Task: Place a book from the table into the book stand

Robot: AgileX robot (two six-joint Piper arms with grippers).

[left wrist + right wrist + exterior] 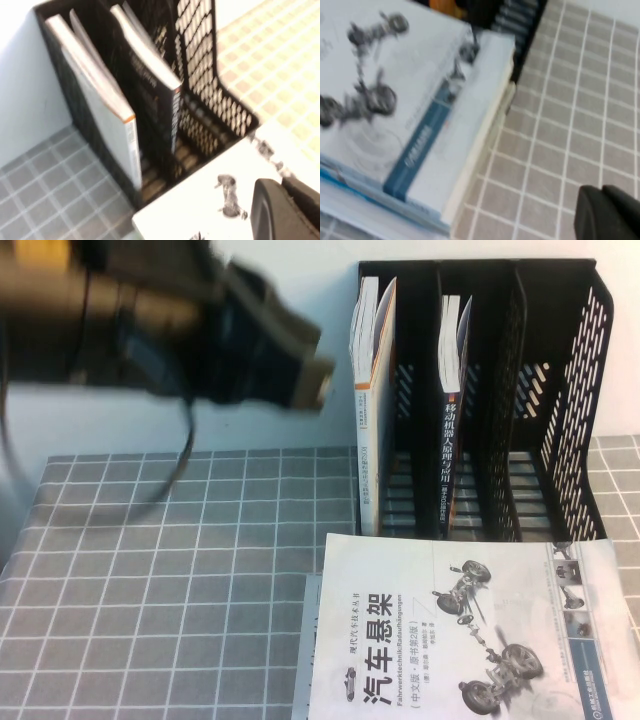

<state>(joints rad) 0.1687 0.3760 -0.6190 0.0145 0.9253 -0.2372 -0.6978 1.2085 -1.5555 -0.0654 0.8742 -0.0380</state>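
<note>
The book (452, 430) with the dark spine stands upright in the middle slot of the book stand (560, 410), spine facing out, white Chinese characters running down it, its pages fanning slightly at the top. A pale book with orange marks (372, 410) stands upright in the slot to its left; the slot on its right holds nothing that shows. The stand sits at the far edge of the table (180, 570), and just in front of it a white book with a car-chassis drawing (470, 630) lies flat on top of another volume, touching or almost touching the stand's front lip. Judging by this, the placing is still to be done, and the step in hand is to bring the left arm down to take one of the flat books. The left gripper (300, 365) hangs high over the table, up and to the left of the stand and well apart from the book; it shows blurred and edge-on, so I cannot tell the state of its fingers. To do this well, the arm should come down at the left side of the flat books, fingers opening to grasp one, rather than sweep across the stand's open top, since a brush against the fanned pages could tip the book. The right gripper (607, 212) hovers low over bare cloth beside the flat books; only a dark edge shows, so I cannot tell how it stands either.
</note>
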